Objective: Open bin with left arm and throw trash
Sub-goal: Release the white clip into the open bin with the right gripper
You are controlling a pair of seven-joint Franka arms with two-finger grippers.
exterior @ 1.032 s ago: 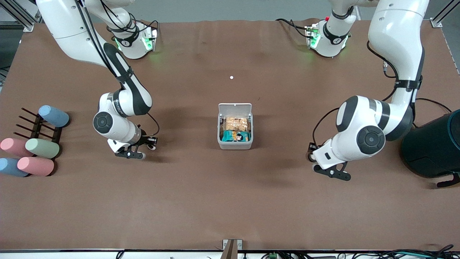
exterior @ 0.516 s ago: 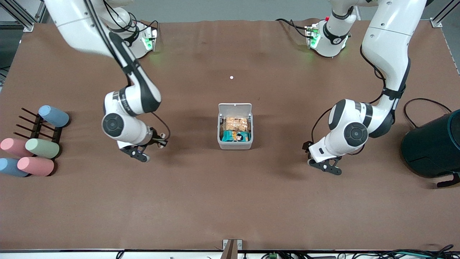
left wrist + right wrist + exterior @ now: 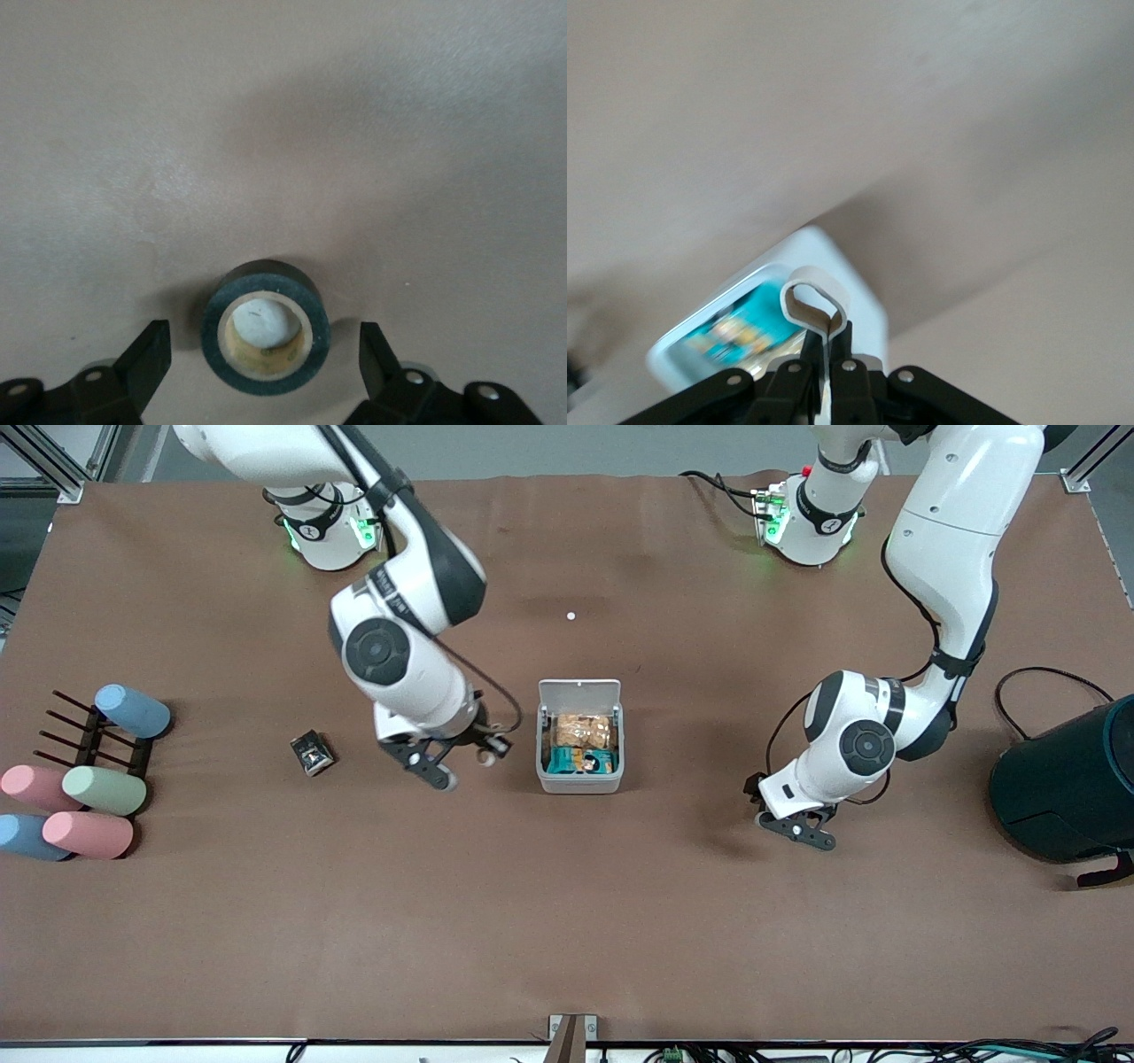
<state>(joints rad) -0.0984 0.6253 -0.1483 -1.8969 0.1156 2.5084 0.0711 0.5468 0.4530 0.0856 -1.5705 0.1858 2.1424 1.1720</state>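
Note:
The small white-grey bin stands mid-table with its lid swung open and snack wrappers inside. My right gripper hangs just beside the bin, toward the right arm's end. It is shut on the whitish twisted loop, with the bin below it in the right wrist view. The black foil packet lies on the table farther toward the right arm's end. My left gripper is low over the table toward the left arm's end. It is open, its fingers either side of the black ring with beige centre.
Pastel cylinders and a dark rack lie at the right arm's end. The big dark teal drum stands at the left arm's end. A tiny white dot lies between the bin and the bases.
My right arm has swung from over the foil packet's spot to beside the bin, carrying the loop; the packet now shows. My left gripper has shifted down toward the table.

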